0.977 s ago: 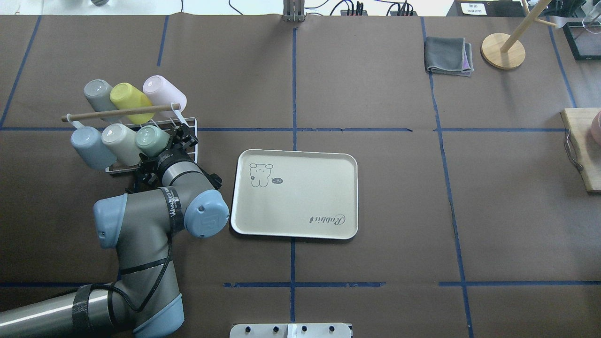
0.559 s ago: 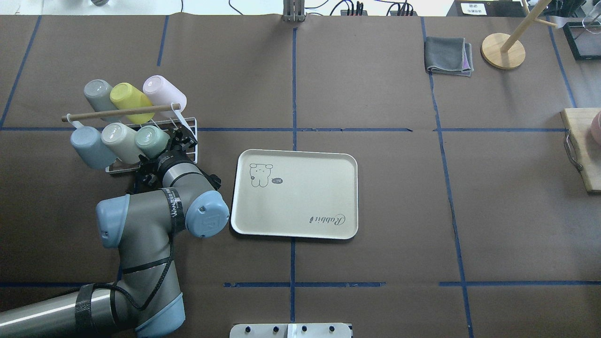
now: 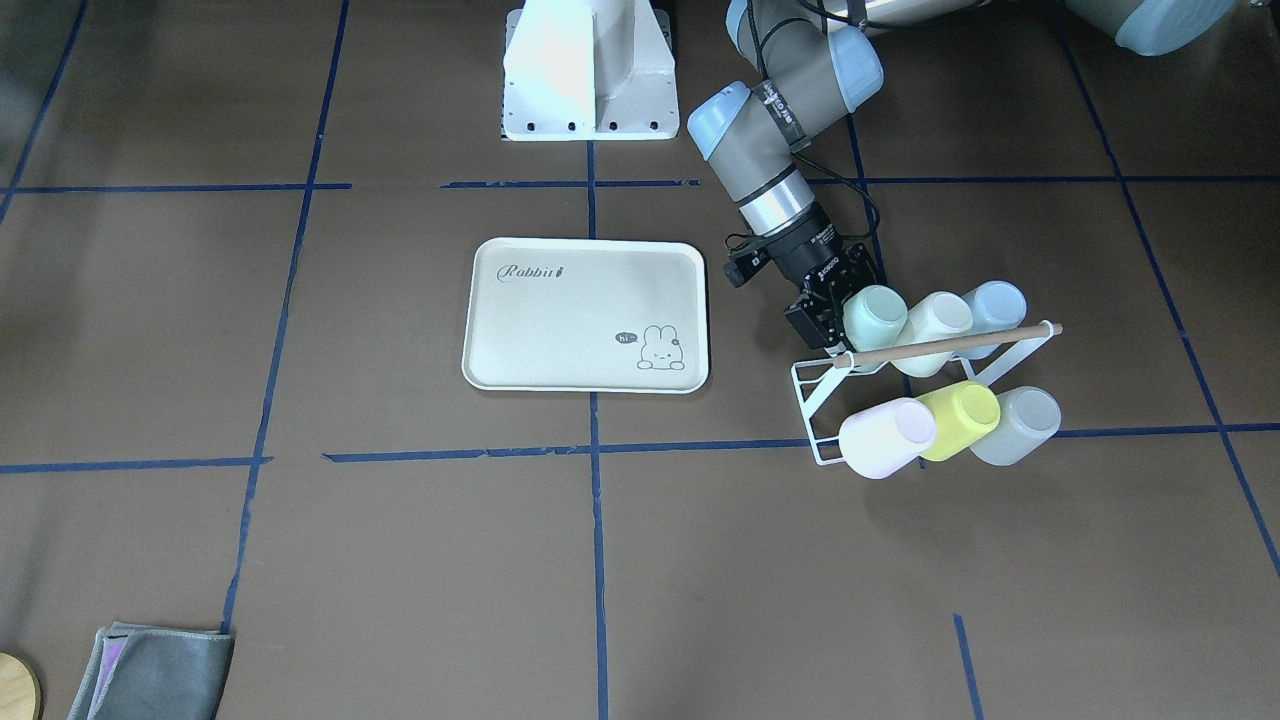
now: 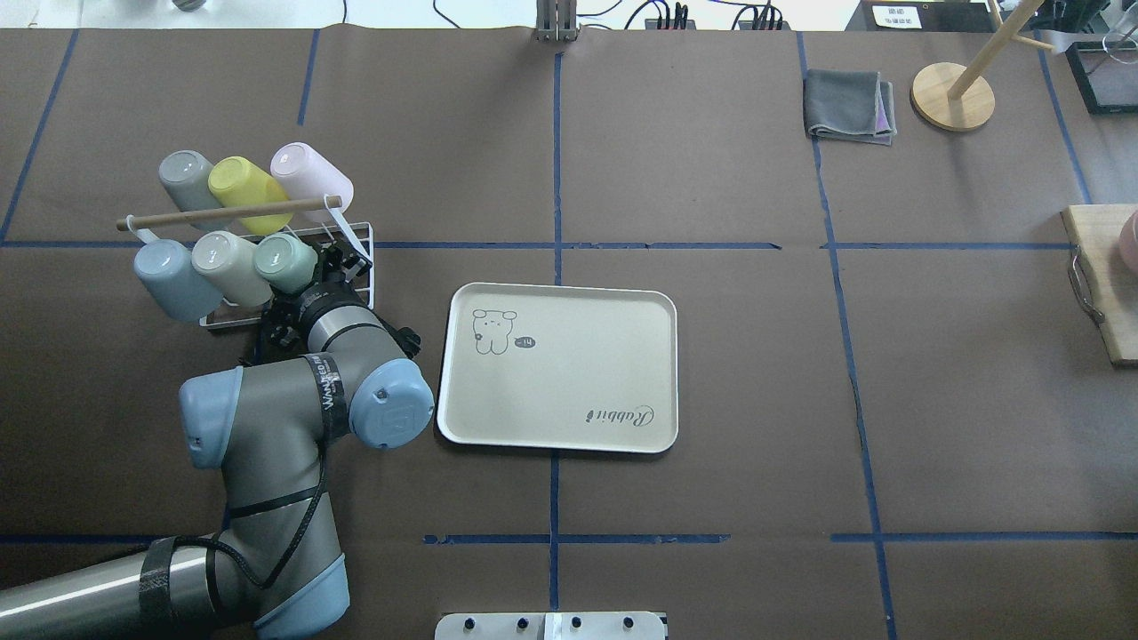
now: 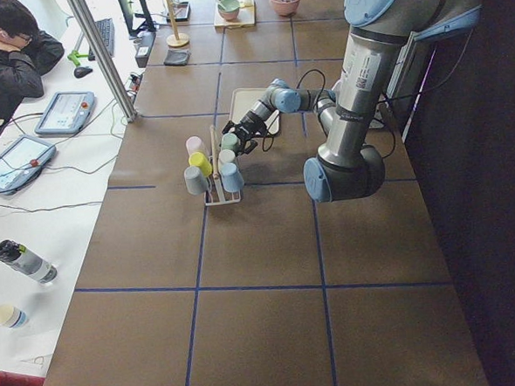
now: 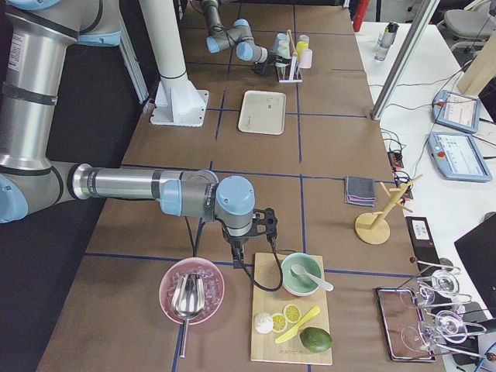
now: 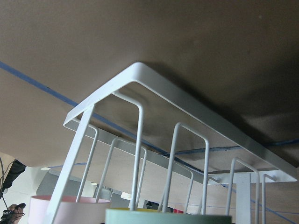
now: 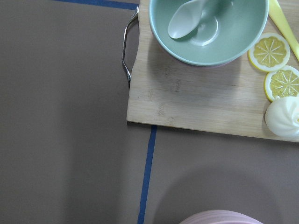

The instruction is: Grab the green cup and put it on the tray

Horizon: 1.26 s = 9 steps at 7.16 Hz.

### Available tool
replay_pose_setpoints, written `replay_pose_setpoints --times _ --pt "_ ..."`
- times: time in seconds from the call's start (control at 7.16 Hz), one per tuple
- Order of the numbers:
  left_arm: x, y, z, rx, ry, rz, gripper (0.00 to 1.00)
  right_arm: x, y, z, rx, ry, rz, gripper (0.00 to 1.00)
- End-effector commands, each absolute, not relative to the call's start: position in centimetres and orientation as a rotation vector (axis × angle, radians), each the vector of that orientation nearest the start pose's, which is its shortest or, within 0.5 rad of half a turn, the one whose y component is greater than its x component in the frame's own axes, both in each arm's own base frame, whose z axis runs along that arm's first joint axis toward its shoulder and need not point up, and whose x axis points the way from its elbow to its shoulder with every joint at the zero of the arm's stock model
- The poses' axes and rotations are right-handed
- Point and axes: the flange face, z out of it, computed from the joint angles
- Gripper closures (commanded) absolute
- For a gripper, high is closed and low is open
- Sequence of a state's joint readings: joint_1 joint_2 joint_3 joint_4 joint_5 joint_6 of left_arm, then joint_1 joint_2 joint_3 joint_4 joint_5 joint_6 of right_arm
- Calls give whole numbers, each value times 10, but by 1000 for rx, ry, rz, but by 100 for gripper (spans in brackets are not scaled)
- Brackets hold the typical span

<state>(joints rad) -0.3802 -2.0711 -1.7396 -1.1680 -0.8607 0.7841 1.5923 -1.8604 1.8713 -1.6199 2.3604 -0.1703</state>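
The pale mint-green cup (image 4: 284,263) lies tilted on the near row of a white wire rack (image 4: 363,238), at its right end; it also shows in the front-facing view (image 3: 873,313). My left gripper (image 3: 828,305) reaches into the rack with its fingers on either side of this cup and is closing on it. The cup's rim (image 7: 168,218) fills the bottom of the left wrist view. The cream tray (image 4: 569,391) lies flat and bare to the right of the rack. My right gripper (image 6: 237,249) hangs far off over a wooden board (image 8: 187,102); it is open.
The rack also holds cream (image 4: 233,267), light blue (image 4: 173,280), grey (image 4: 188,178), yellow-green (image 4: 244,188) and pink (image 4: 307,175) cups under a wooden rod (image 4: 222,213). A folded grey cloth (image 4: 849,105) and a wooden stand (image 4: 953,96) sit far right.
My left gripper and wrist have shifted slightly toward the rack. The green cup has shifted a little up and left with it. The tray has not moved.
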Motion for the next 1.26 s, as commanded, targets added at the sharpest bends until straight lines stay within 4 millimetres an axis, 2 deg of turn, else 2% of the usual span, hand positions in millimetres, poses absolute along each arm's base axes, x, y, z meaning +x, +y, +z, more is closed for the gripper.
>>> replay_pose_setpoints --times 0.0,0.28,0.56,1.12 --pt "499 -418 327 474 -735 1763 37 70 -366 639 39 -790 -126 0" --pt "479 -420 314 494 -737 1762 38 70 -366 639 41 -792 -126 0" --pt "446 -407 303 520 -736 1770 37 70 -367 637 44 -791 -128 0" --pt "382 -389 234 650 -679 1679 37 70 -367 636 45 -791 -127 0"
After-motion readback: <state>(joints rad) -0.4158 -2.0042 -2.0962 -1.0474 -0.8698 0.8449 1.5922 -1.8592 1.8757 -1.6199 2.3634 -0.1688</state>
